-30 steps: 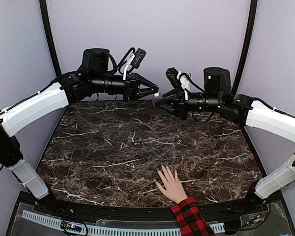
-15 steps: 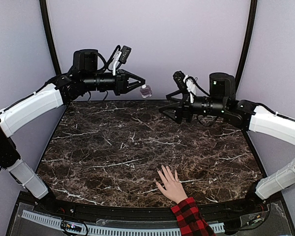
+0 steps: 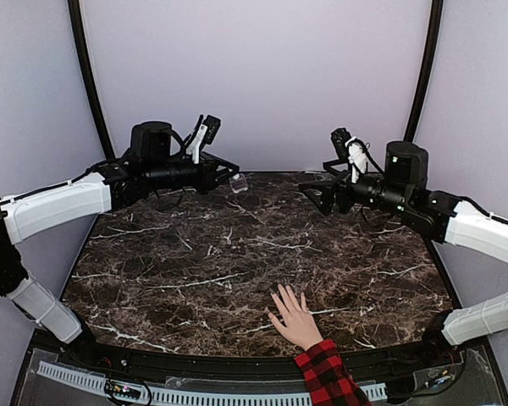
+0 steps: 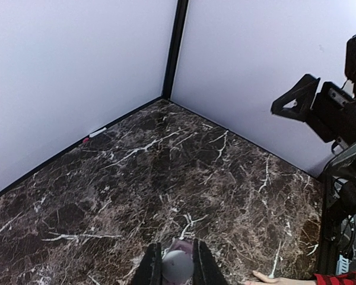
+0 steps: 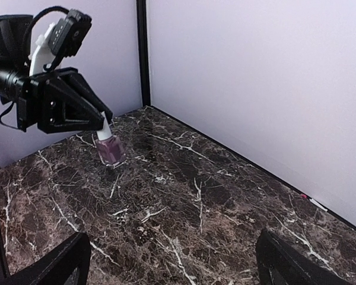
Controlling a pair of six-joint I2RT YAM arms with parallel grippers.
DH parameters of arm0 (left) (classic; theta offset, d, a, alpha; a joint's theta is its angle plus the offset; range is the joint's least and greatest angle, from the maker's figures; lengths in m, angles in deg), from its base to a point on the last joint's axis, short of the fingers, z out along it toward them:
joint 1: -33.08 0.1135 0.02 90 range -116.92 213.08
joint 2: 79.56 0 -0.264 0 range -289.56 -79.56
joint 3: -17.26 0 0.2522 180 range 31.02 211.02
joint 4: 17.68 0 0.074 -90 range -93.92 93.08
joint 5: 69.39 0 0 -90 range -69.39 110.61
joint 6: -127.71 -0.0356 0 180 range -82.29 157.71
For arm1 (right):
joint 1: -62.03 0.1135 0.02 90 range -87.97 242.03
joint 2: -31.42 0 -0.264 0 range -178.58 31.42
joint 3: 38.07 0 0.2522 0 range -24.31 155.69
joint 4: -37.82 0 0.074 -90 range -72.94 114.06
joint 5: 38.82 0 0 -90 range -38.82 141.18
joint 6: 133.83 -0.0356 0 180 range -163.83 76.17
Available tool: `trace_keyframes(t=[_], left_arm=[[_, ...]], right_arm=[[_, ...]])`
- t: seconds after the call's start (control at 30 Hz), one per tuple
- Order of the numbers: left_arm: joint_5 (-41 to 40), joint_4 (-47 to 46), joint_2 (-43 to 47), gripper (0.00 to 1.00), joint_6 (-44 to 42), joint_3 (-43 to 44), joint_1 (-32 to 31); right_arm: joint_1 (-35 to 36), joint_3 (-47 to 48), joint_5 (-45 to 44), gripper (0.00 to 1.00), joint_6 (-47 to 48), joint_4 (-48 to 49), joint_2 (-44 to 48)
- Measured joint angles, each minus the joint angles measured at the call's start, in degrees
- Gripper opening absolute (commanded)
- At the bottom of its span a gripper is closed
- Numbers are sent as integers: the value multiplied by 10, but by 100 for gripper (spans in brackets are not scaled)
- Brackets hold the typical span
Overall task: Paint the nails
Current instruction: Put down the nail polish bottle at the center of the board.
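Your left end effector (image 3: 230, 178) is clenched on a small glass bottle of pale pink polish (image 3: 239, 183). Its fingers pinch the white cap, so the glass body sticks out past the tips, tilted. The right wrist view shows this grip from the side. The left wrist view shows only a blurred end of the bottle between the two fingers. Your right end effector (image 3: 315, 196) is released, jaws spread wide with nothing between them. It faces the left end effector across a gap, and the bottle is well off its tips. Both hang over the far part of the dark brown marble-pattern table (image 3: 178, 262). The light-skinned human hand (image 3: 295, 318) lies flat on the table, palm down, fingers spread and pointing toward the end effectors. It is well back from both and lower, nearer the right end effector's side than the left's. The tiny pale fingernails (image 3: 283, 290) sit at those fingertips, too small to tell any colour on them. A red-and-black plaid sleeve (image 3: 326, 376) covers the wrist, on the side of the hand away from the end effectors. In the left wrist view only a few fingertips and a strip of sleeve show, down and to the right of that end effector's fingers.
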Motion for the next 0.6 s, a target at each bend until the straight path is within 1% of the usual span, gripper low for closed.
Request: trace_keyframes(t=[0.23, 0.37, 0.6], left_arm=[[-51, -74, -22, 0, -2, -70, 0], [-69, -122, -54, 0, -4, -103, 0], [-93, -214, -120, 0, -9, -168, 0]], right_arm=[[-13, -33, -36, 99, -31, 28, 11], [-16, -63, -54, 99, -42, 43, 32], [-19, -70, -66, 99, -52, 68, 40]])
